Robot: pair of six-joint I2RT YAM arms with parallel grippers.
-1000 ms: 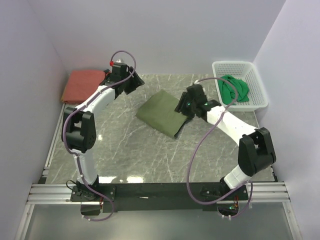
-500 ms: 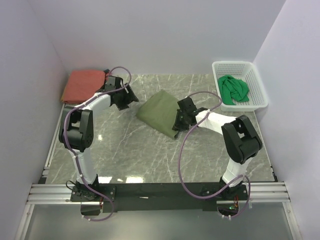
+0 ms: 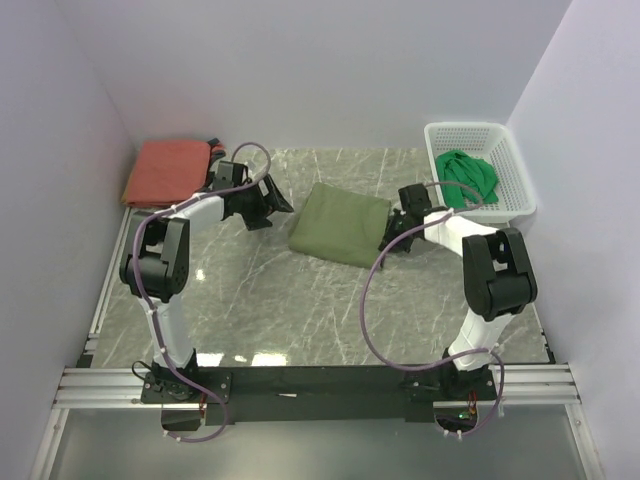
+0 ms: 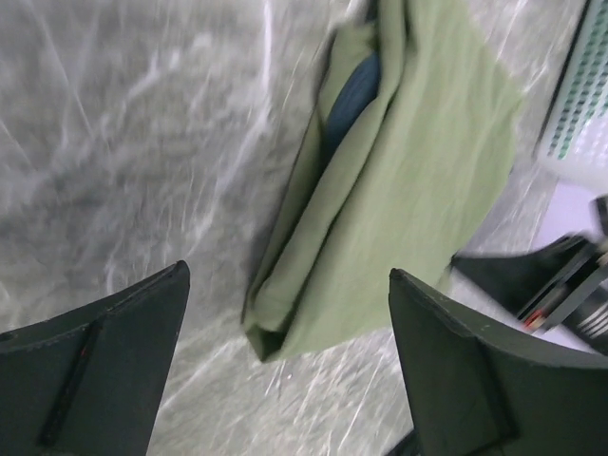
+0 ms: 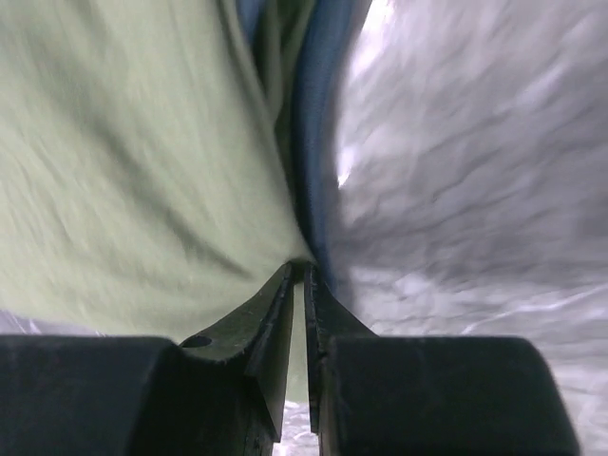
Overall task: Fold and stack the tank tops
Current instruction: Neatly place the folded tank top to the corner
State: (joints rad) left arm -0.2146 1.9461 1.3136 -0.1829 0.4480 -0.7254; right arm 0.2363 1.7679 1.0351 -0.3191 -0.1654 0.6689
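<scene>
Toward the back of the marble table (image 3: pixel 250 290), about midway across: olive green tank top (image 3: pixel 340 225), folded into a rough rectangle and lying flat. Navy trim (image 4: pixel 347 90) peeking from between the layers along one open edge, plain in the left wrist view.

At the right edge of that fold: right gripper (image 3: pixel 390 238), down low against the cloth. Seen from the right wrist, fingers (image 5: pixel 271 318) closed to a thin slit, tips nipping the hem of the olive green tank top, green cloth and navy trim gathered to a point right at the tips. Grips that edge and nothing else.

Off the left side of the fold: left gripper (image 3: pixel 276 207), spread wide and holding nothing. Points toward the cloth across bare marble, near it but apart. From the left wrist, both fingers (image 4: pixel 104 380) far apart at the lower corners, folded top lying on the table beyond them, untouched.

Back left corner: rust-red tank top (image 3: pixel 165 172), folded flat, behind and to the left of the left gripper, well apart from the olive one.

Back right corner: white mesh basket (image 3: pixel 478 128), bright green tank top (image 3: pixel 468 178) bunched and unfolded inside it. Sits just behind the right gripper, not touched by it.
</scene>
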